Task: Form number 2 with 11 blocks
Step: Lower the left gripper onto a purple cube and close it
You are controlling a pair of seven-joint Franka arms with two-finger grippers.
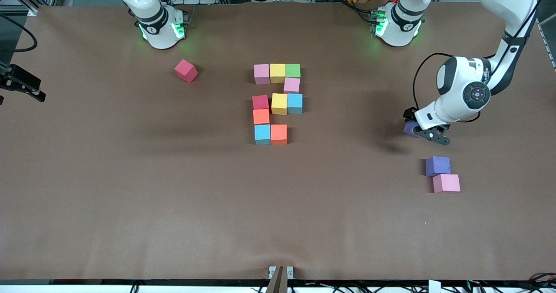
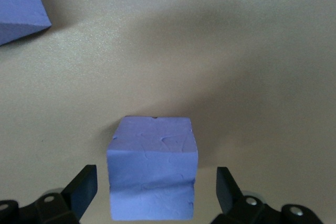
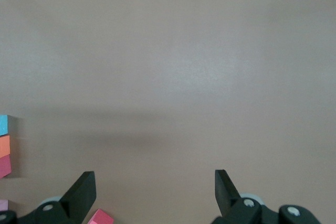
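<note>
Several blocks form a partial number 2 (image 1: 278, 104) mid-table: pink, yellow and green in the row nearest the robots, orange (image 1: 278, 134) in the row nearest the front camera. My left gripper (image 1: 418, 130) (image 2: 152, 192) is low at the left arm's end of the table, open astride a purple block (image 1: 410, 128) (image 2: 152, 171), with a gap on each side. The right gripper (image 3: 152, 192) is open with nothing between its fingers; it is at the left edge of the front view. A loose red block (image 1: 186, 70) (image 3: 100, 217) lies near the right arm's base.
Another purple block (image 1: 437, 166) (image 2: 18, 3) and a pink block (image 1: 446, 183) sit touching, nearer the front camera than the left gripper. Brown paper (image 1: 130, 189) covers the table. The right wrist view catches blue (image 3: 2, 125), orange (image 3: 4, 146) and red (image 3: 4, 166) blocks at its edge.
</note>
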